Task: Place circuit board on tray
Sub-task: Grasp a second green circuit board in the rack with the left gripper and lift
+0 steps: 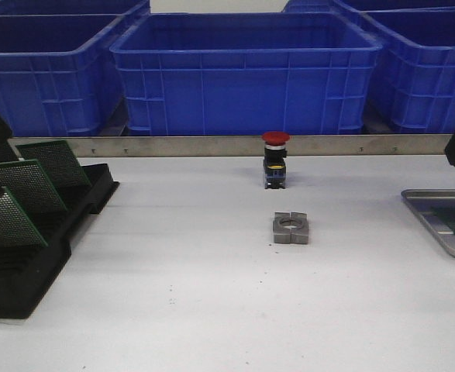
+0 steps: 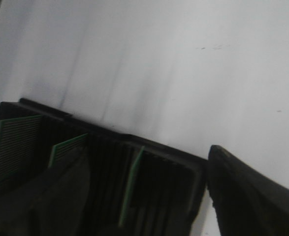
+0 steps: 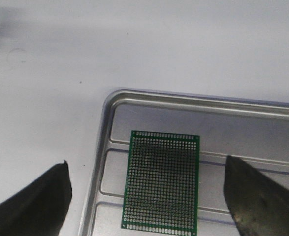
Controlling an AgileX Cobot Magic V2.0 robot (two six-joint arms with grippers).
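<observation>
Right hand: fingers spread wide, nothing between them, hanging above the tray. Circuit board lies flat on the tray floor, across the pale ribs, near the corner of the rim, clear of both fingers. So one board is placed; the release step looks finished.

Front view: tray sits at 3 o'clock on the bench, cut off by the frame edge. A sliver of green shows inside it. Only a dark piece of the right arm shows at about 2 o'clock, above the tray.

Black slotted rack at 9 o'clock, four green boards standing tilted in its slots.

Left hand over the rack; one dark finger plain, the other side murky (too dark and blurred). It is partly open; it grips no board that I can make out.

Bench centre: red-capped push button at 12 o'clock, slotted metal block just in front of it, apart.

Judgement: step in hand is the gap between placements. The next move likely calls for lifting the right hand straight clear and lining up the left on one rack board's top edge.
</observation>
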